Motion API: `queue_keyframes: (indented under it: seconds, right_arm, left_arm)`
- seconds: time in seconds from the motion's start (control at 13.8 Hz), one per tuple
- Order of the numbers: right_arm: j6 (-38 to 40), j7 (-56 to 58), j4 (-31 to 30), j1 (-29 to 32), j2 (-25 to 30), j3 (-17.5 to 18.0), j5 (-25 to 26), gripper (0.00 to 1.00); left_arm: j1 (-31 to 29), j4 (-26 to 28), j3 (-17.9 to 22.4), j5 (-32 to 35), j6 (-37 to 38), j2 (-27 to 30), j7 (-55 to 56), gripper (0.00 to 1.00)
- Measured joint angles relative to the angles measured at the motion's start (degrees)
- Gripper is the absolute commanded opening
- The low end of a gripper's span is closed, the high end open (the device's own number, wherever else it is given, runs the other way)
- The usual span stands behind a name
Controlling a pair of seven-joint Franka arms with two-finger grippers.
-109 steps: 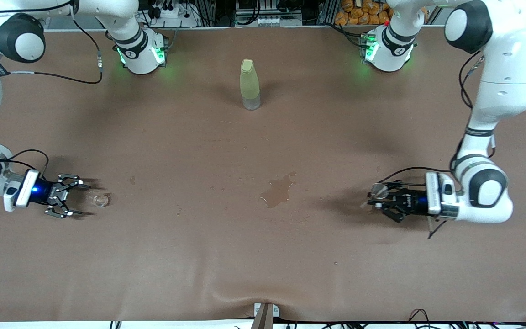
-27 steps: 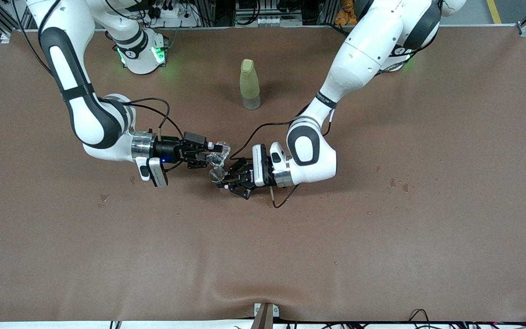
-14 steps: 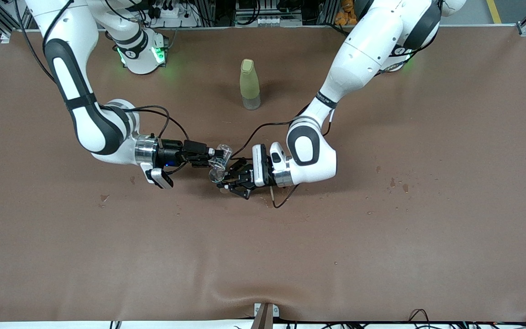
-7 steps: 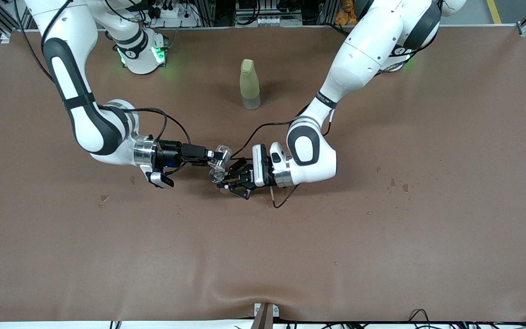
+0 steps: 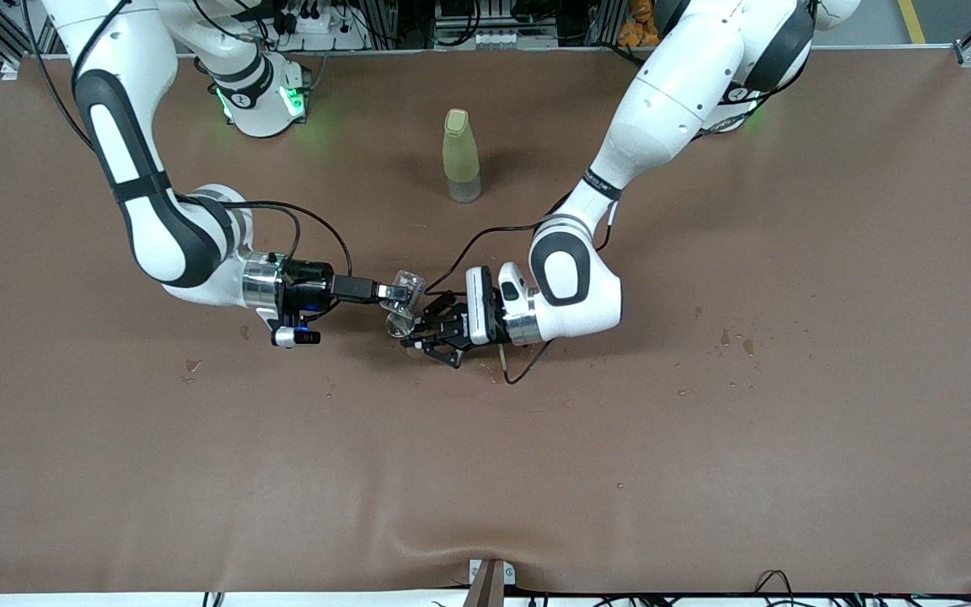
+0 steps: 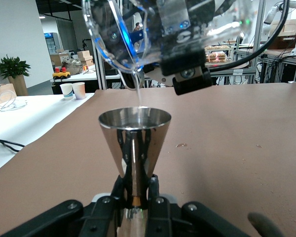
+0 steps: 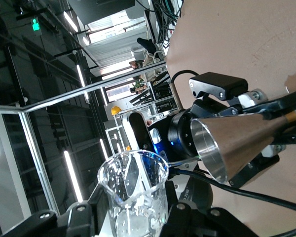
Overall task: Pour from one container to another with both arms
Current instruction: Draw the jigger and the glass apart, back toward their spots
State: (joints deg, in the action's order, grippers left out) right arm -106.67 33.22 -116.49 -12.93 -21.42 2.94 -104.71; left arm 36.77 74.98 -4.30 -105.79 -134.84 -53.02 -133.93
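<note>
Table (image 5: pixel 705 472): a brown cloth covers it, with small wet spots toward the left arm's end.
Bottle (image 5: pixel 460 156): yellow-green, upright, farther from the front camera than the two grippers, touched by nothing.
Right gripper (image 5: pixel 391 292): it is over the middle of the table, closed on the clear cup (image 5: pixel 405 287), which is tilted steeply with its lip over the metal cup (image 5: pixel 398 324).
Left gripper (image 5: pixel 423 332): just beside the right one, over the middle of the table; its fingers (image 6: pixel 138 195) are clamped on the narrow waist of the metal cup, which stands upright in them.
Hard to see: in the front view both cups are tiny and blend into the grippers; the clear cup is only a glint.
Left wrist view: the clear cup (image 6: pixel 123 34) is cut off by the frame edge; a thin stream (image 6: pixel 138 91) falls from its lip into the round rim of the metal cup (image 6: pixel 134 143).
Right wrist view: the clear cup (image 7: pixel 134 195) between the fingers, and the open mouth of the metal cup (image 7: pixel 237 140); the stream is not clear here.
</note>
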Motion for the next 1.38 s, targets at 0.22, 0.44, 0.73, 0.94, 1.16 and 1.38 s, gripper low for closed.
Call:
queue_keyframes:
  seconds: [0.22,0.44,0.73,0.94,1.16,1.38]
  right_arm:
    - [0.00,-1.28,0.69,0.11,0.00,-0.02,0.00,0.10]
    - [-0.01,0.18,0.99,0.20,0.00,-0.14,0.05,0.12]
    - [0.86,7.13,2.53,2.93,0.00,-0.41,4.25,0.12]
    - [3.71,18.35,5.25,8.10,-0.04,-0.53,11.01,0.12]
    - [3.85,34.31,5.89,11.40,-1.28,-0.63,16.49,0.12]
    - [3.57,54.64,9.13,15.46,-6.21,-0.76,22.82,0.12]
  left_arm:
    - [0.00,0.00,0.00,-0.51,-0.01,0.00,0.04,0.00]
    - [-0.01,0.00,0.01,-0.88,-0.02,0.00,0.04,0.00]
    - [-0.77,-0.56,0.22,-0.89,-0.16,0.12,0.04,0.00]
    - [-3.97,-0.69,0.51,-0.76,0.27,0.45,0.03,0.00]
    - [-9.40,-0.26,0.66,1.43,6.54,0.52,0.03,0.00]
    - [-15.40,1.93,0.69,6.72,14.34,1.47,0.24,0.00]
